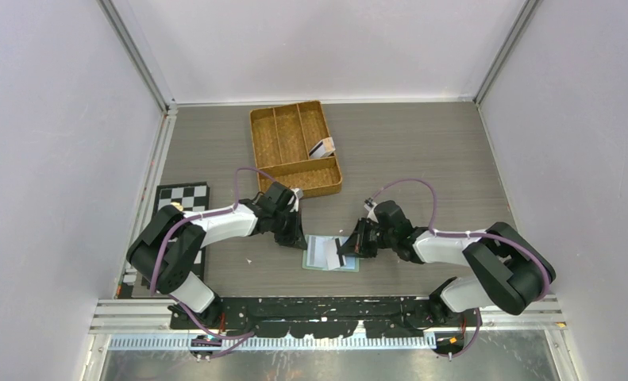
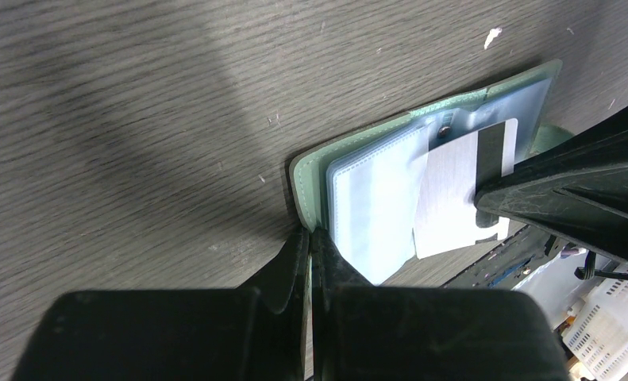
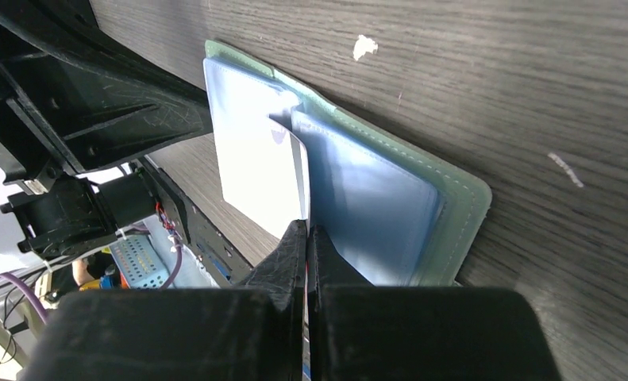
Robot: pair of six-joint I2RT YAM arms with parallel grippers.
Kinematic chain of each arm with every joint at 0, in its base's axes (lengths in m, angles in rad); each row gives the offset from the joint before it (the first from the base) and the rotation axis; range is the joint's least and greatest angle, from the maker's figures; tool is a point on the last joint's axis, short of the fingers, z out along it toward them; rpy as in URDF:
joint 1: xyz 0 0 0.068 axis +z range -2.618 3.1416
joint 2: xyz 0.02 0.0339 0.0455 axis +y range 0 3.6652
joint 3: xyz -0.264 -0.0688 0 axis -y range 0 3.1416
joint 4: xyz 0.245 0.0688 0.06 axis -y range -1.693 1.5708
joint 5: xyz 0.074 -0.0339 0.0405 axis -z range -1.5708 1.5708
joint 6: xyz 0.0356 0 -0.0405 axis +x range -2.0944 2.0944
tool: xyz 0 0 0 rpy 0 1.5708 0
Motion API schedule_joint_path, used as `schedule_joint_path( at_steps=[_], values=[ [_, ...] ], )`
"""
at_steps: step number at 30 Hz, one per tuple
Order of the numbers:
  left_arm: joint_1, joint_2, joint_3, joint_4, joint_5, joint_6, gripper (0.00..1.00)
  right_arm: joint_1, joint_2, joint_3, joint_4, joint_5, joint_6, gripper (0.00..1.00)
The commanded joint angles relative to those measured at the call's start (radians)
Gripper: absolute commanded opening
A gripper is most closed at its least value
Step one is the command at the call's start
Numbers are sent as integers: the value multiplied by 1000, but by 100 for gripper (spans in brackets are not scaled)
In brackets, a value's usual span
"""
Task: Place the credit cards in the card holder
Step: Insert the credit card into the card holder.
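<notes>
The sage-green card holder lies open on the table between the arms, its clear pockets facing up. My left gripper is shut on the edge of its green cover, seen from above at the left gripper. My right gripper is shut on a silvery-grey credit card with a black stripe. That card lies across the pockets, one end tucked at the middle fold. More credit cards lean in the woven tray.
The woven brown divided tray stands behind the card holder, near the left arm's wrist. A chequered board lies at the left edge. White crumbs dot the wood. Grey walls close off three sides.
</notes>
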Motion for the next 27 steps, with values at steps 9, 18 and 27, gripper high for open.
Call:
schedule_joint_path(
  at_steps=[9,18,27],
  values=[
    [-5,44,-41,-46,-84,26,0,26,126,22,73,91,7,0],
    [-6,31,-50,-43,-79,20,0,51,114,35,35,118,-4,15],
    [-5,-2,-50,-63,-90,22,0,61,-37,84,-212,184,-70,39]
  ],
)
